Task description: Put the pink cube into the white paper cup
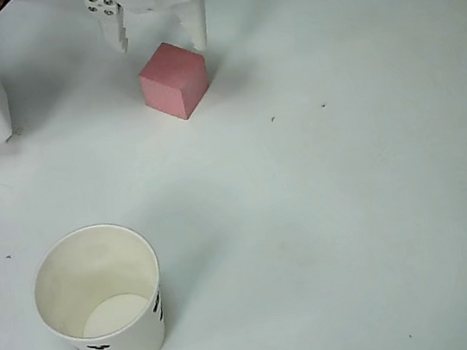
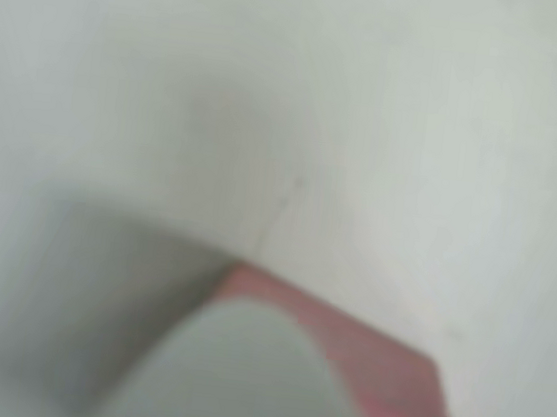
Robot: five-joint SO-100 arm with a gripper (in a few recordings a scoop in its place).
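Inside white paper cup [image 1: 99,298]: nothing; pink cube [image 1: 173,80] outside

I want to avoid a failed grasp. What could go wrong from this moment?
1. The gripper is open at the far edge of the pink cube, whose corners point diagonally; closing on corners may twist it or push it away.
2. The white paper cup stands well apart from the cube, so a weak hold may drop it during transport.
3. The wrist view is blurred, so alignment is hard to check.

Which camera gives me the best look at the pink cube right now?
The overhead view: the pink cube shows whole and sharp on the table, just below the open gripper. The wrist view shows a blurred pink strip, partly hidden by a finger.
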